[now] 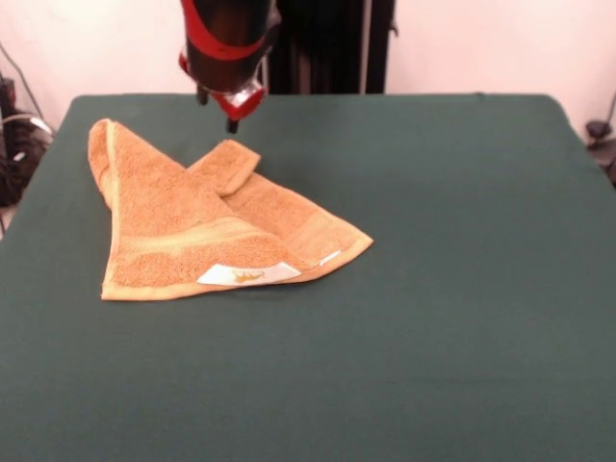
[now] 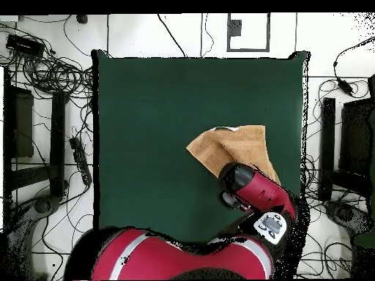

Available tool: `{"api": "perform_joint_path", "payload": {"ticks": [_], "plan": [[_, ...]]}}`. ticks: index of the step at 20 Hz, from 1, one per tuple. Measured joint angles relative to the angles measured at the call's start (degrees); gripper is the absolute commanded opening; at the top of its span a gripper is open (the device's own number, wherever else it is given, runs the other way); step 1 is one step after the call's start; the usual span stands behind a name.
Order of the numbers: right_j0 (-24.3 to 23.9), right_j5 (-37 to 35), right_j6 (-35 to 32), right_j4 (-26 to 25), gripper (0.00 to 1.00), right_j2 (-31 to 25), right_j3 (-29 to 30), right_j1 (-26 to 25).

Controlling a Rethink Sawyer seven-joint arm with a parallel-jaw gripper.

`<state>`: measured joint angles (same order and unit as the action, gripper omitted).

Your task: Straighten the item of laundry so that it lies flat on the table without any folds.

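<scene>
The worktop [image 1: 452, 318], covered in dark green cloth, is lying bare along its near edge in the front view. Further back, toward the far left corner as that view shows it, the orange-tan towel [image 1: 183, 226] is lying folded over itself, one flap doubled across the middle. Its white label [image 1: 248, 274] is showing at the towel's near edge. Beyond it, the jaws [image 1: 229, 114] are hanging just above the towel's far flap; they are wide apart.

The red-and-black arm [image 1: 227, 43] hangs down, hand [image 1: 231, 123] low.
</scene>
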<state>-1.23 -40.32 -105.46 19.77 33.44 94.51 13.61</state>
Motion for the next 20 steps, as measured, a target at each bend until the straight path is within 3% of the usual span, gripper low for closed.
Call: {"api": "perform_joint_path", "payload": {"ticks": [11, 20], "plan": [[4.3, -5.0, 0.0, 0.0, 1.0, 1.2, 0.0, 9.2], [3.1, -3.1, 0.0, 0.0, 1.0, 1.6, -3.9, 9.6]]}}
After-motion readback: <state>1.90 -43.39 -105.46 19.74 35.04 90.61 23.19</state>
